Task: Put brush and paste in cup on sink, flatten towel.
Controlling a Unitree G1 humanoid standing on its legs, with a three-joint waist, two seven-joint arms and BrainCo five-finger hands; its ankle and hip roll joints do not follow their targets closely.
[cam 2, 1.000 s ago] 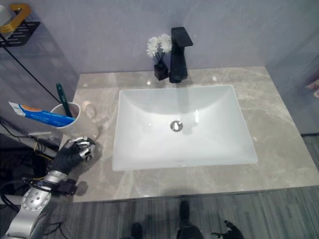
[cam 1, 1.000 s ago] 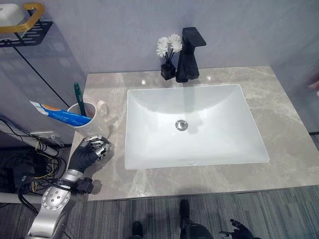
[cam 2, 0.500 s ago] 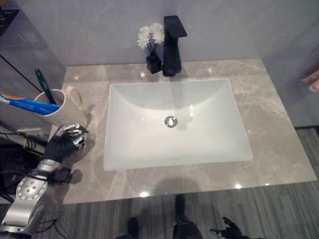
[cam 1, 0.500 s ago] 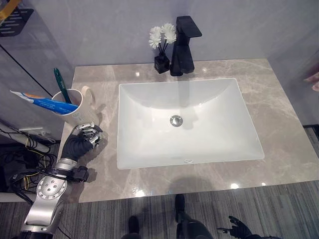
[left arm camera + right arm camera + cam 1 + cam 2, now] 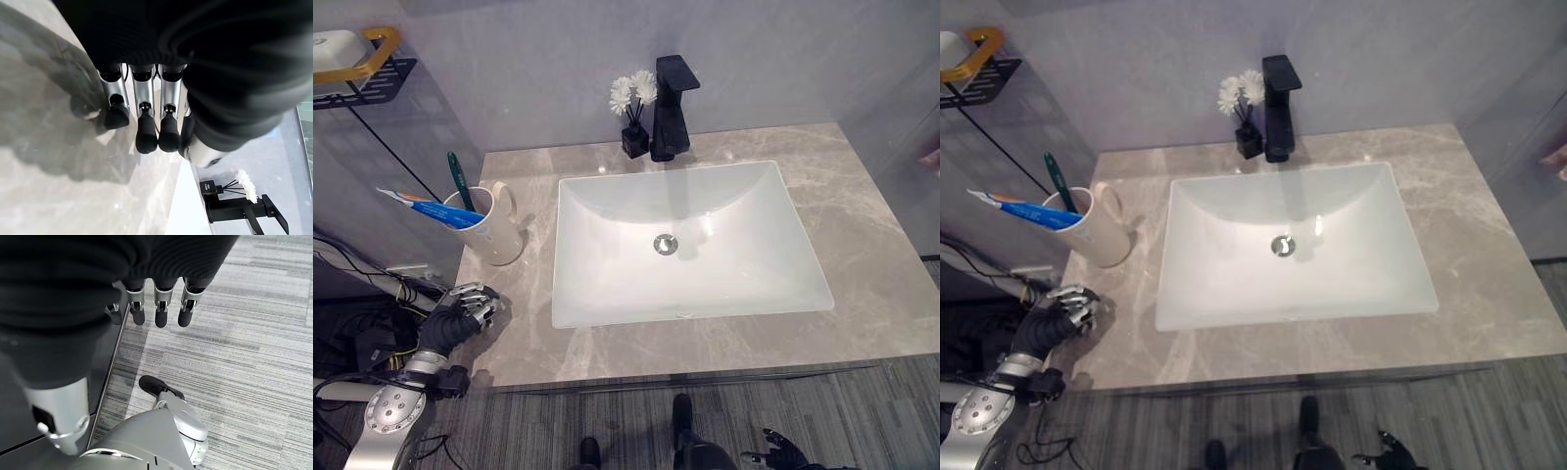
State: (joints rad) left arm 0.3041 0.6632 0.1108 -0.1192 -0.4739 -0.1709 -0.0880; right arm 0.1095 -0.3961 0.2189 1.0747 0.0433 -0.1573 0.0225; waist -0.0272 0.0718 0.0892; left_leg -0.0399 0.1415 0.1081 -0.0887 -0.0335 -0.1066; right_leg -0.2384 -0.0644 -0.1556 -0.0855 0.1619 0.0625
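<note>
The left hand (image 5: 460, 311) sits at the near left corner of the grey marble-patterned countertop (image 5: 891, 284), its silver fingers (image 5: 142, 125) loosely curled with dark tips pointing down at the stone and nothing between them. Just beyond it, toward the wall, stands the cream ceramic mug with a loop handle (image 5: 495, 227), upright on the counter beside the white rectangular sunken basin (image 5: 685, 245). The green-handled toothbrush (image 5: 456, 174) stands nearly upright in it, while the blue-and-white toothpaste tube (image 5: 429, 208) leans out over the rim away from the basin; the tube is probably too long to sit inside, so it rests tipped against the lip. With both items in the mug, that part of the task looks done, and the empty hand near the mug fits a release. Farther off, across the basin, a black square tap (image 5: 673, 106) and a small black vase of white flowers (image 5: 633, 117) stand against the wall. The right hand (image 5: 156, 308) hangs low beside the robot over grey striped carpet (image 5: 254, 347), fingers relaxed and holding nothing. A black wire shelf with a yellow-rimmed tray (image 5: 357, 57) is cut off at the frame edge. What may be pink fabric (image 5: 930, 157) peeks in at the far right edge, too little to identify.
</note>
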